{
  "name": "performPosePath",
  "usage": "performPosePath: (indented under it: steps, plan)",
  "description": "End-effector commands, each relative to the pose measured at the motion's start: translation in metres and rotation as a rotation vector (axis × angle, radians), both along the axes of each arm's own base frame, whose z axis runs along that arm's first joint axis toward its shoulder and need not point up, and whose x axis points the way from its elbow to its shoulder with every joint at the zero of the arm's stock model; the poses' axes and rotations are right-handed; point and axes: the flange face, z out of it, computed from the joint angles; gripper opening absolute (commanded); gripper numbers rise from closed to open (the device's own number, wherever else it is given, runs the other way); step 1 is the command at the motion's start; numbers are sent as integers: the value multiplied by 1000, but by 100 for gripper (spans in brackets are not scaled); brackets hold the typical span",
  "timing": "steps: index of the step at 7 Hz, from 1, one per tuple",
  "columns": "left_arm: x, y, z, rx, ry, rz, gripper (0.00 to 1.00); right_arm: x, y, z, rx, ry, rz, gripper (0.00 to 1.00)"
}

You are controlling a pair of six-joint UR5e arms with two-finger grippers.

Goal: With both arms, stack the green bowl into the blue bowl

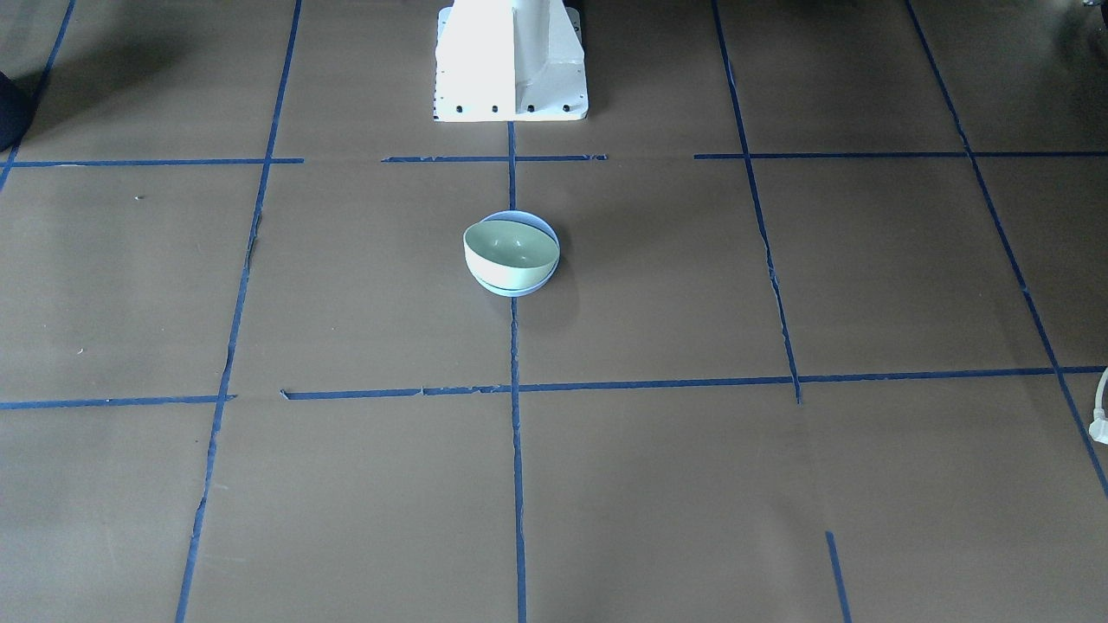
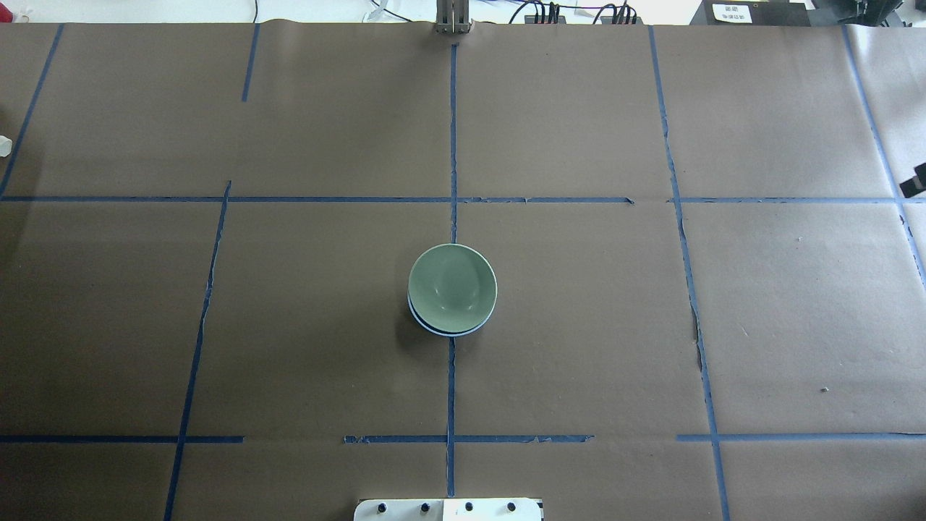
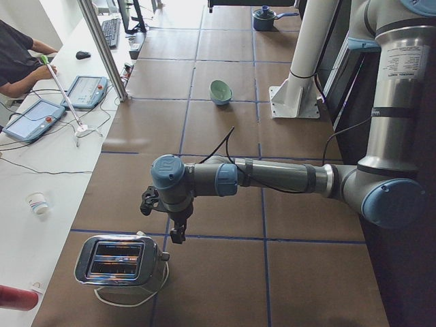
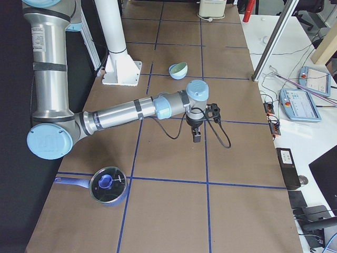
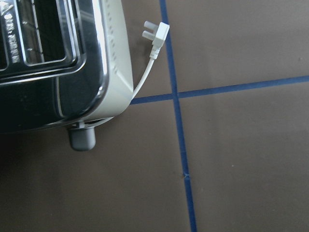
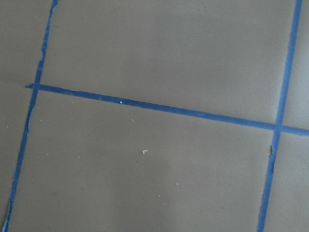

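Observation:
The green bowl (image 1: 511,249) sits nested inside the blue bowl (image 1: 517,291) at the table's centre, near the white pedestal. Only the blue bowl's rim shows under it in the overhead view, with the green bowl (image 2: 452,288) on top of the blue rim (image 2: 443,330). The pair also shows in the left view (image 3: 221,90) and the right view (image 4: 178,69). My left gripper (image 3: 178,234) hangs far from the bowls, above a toaster. My right gripper (image 4: 196,137) hangs over bare table, away from the bowls. I cannot tell whether either is open or shut.
A chrome toaster (image 3: 119,262) with a white plug (image 5: 157,34) stands at my left end. A blue pot (image 4: 108,185) with a glass lid stands at my right end. The white pedestal (image 1: 511,61) is behind the bowls. An operator (image 3: 17,54) sits at a side desk.

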Motion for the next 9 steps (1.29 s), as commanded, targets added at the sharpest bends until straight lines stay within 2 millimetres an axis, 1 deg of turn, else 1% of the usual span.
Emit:
performPosePath:
  steps: [1,2,3,4,5,6,7,8,9]
  plan:
    - [4,20,21,-43,71,-5,100,17,9,40,-37,15,-4,100]
    - [4,28,31,-66,71,-6,100,17,8,64,-80,23,-6,100]
    - [5,28,32,-68,71,-5,100,17,8,69,-93,26,-3,100]
    - [5,28,32,-68,71,-5,100,37,11,89,-129,33,34,100]
    - [5,27,30,-64,71,-6,100,70,14,110,-136,29,64,100]
    - [5,27,27,-59,71,-7,100,78,18,116,-120,24,48,100]
    - [5,27,30,-64,71,-6,100,89,23,119,-131,18,71,100]
    - [5,27,31,-66,71,-6,100,92,32,126,-147,9,78,100]
    - [5,27,31,-66,71,-6,100,92,46,137,-163,-6,79,100]
